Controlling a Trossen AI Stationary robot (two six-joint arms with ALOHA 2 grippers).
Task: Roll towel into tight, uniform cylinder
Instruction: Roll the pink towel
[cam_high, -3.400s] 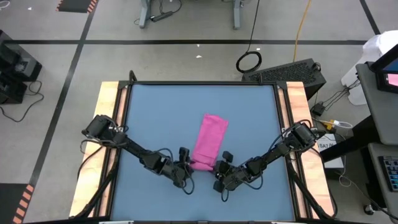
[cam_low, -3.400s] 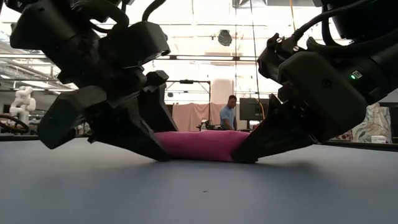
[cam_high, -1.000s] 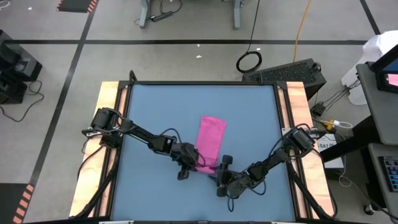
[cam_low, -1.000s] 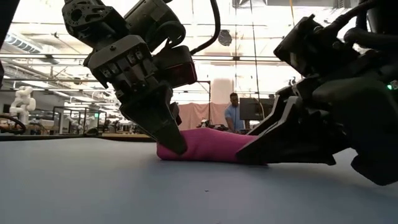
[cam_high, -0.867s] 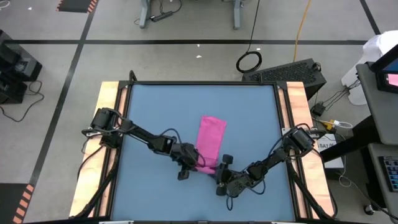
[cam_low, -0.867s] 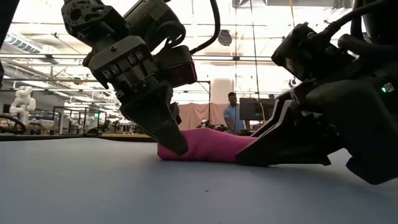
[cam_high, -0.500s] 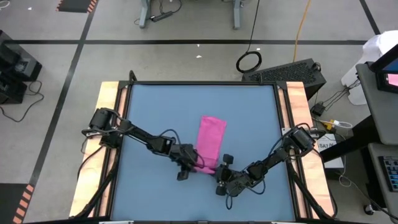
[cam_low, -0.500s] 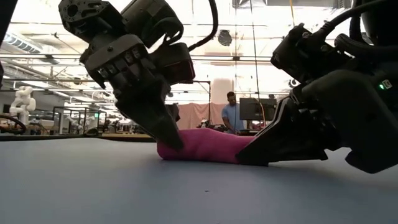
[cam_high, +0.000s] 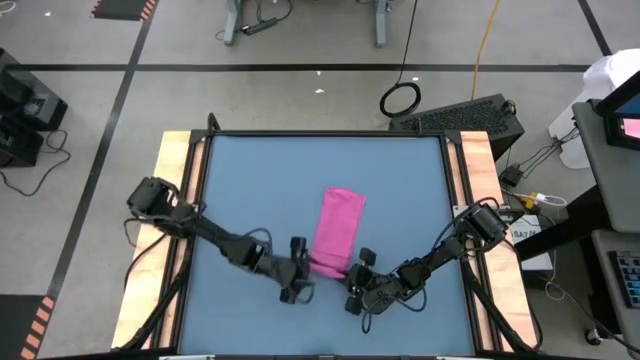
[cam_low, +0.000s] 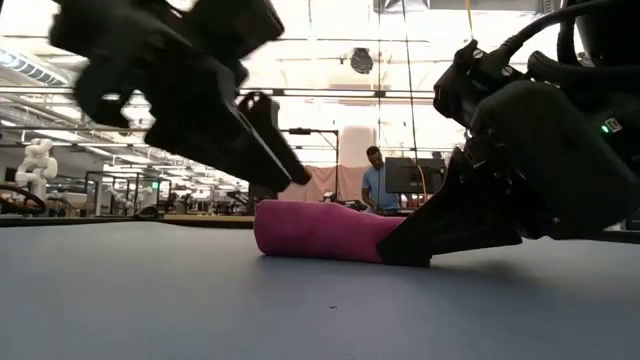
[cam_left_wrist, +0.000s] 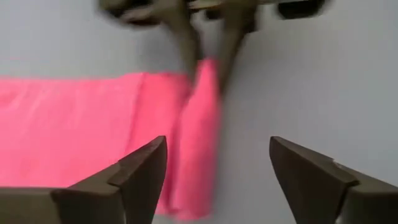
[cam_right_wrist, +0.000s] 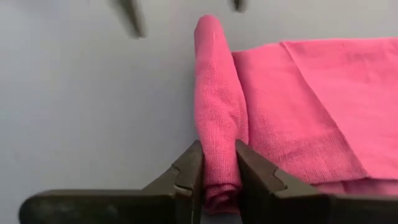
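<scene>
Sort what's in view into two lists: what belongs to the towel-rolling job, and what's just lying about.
Job:
- towel, near end rolled up
- right gripper, shut on the towel's roll
- left gripper, open beside the roll's other end
- blue table

Lying about:
- cable loop on the floor
- black keyboard
- person in the room behind

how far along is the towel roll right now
Early stage. Done: the towel's near end is turned into a short rolled section. In hand: the right end effector pinches that roll's end, while the left end effector stands open, just off its other end. Left: most of the cloth lies flat on the table, unrolled.
</scene>
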